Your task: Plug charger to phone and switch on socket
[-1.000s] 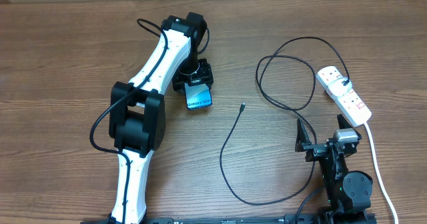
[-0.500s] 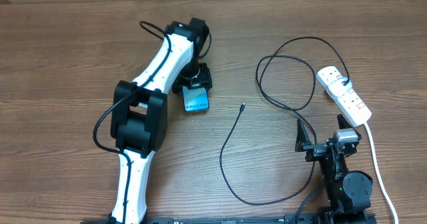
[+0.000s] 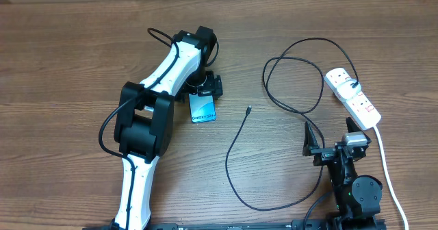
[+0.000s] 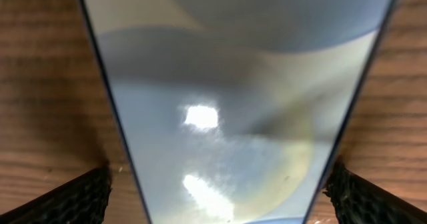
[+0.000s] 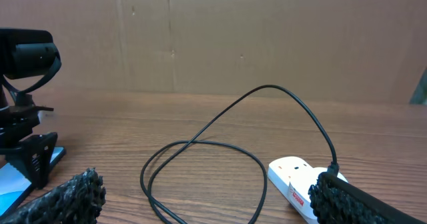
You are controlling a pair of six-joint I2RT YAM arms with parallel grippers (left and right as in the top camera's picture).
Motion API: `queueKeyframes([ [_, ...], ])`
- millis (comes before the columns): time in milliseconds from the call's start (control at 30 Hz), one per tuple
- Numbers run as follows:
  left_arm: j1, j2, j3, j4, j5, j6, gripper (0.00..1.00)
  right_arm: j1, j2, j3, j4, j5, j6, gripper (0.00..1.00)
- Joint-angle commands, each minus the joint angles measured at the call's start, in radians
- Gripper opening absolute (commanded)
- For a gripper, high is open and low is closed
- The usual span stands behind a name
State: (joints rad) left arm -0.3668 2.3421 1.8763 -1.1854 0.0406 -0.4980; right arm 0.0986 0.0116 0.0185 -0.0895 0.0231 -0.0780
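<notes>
in the overhead view the 12 o'clock end of the phone (image 3: 203, 109) is tucked under the left hand (image 3: 205, 87), so that end cannot be seen. the left wrist view cuts the phone off at top and bottom, and its screen there is only blurred glare with no readable text. in the right wrist view one finger pad hides part of the socket (image 3: 352, 96), and only a blue corner of the phone shows at the 8 o'clock edge. the charger (image 3: 228, 160) passes behind the right arm near 5 o'clock and is lost there.

the phone lies flat on the tabletop (image 3: 68, 66), just at 9 o'clock of centre. its screen is bright blue and "galaxy s24" sits at its 6 o'clock end. the charger's connector tip (image 3: 248, 109) lies loose at 3 o'clock of the phone, apart from it. the thin black cable loops on toward the white socket at the 3 o'clock edge, whose thick white cord (image 3: 385, 165) runs to 5 o'clock.

the left arm reaches from 7 o'clock toward 12, with the wrist bent down over the phone. its hand is spread wide, with a pad by each long edge of the phone; whether the pads touch is unclear. the right hand (image 3: 330, 135) is held raised at 4 o'clock, spread wide and holding nothing.
</notes>
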Motion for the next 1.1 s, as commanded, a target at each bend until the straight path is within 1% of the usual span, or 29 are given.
queueKeyframes([
  [0,-0.002,0.007,-0.021,0.037,-0.029,-0.003,1.00,-0.005,-0.009,-0.011,0.006,-0.002,0.002,1.00],
  [67,0.003,0.007,-0.021,0.044,0.022,-0.002,1.00,-0.005,-0.009,-0.011,0.006,-0.002,0.002,1.00],
  [133,0.007,0.007,-0.021,0.044,0.038,0.005,1.00,-0.005,-0.009,-0.011,0.006,-0.002,0.002,1.00],
  [533,0.006,0.008,-0.024,0.037,0.026,-0.007,0.99,-0.005,-0.009,-0.011,0.006,-0.002,0.002,1.00],
  [733,0.006,0.008,-0.024,0.008,0.029,-0.007,1.00,-0.005,-0.009,-0.011,0.006,-0.002,0.002,1.00],
  [1067,0.007,0.008,-0.024,0.019,0.020,-0.007,0.99,-0.005,-0.009,-0.011,0.006,-0.002,0.002,1.00],
])
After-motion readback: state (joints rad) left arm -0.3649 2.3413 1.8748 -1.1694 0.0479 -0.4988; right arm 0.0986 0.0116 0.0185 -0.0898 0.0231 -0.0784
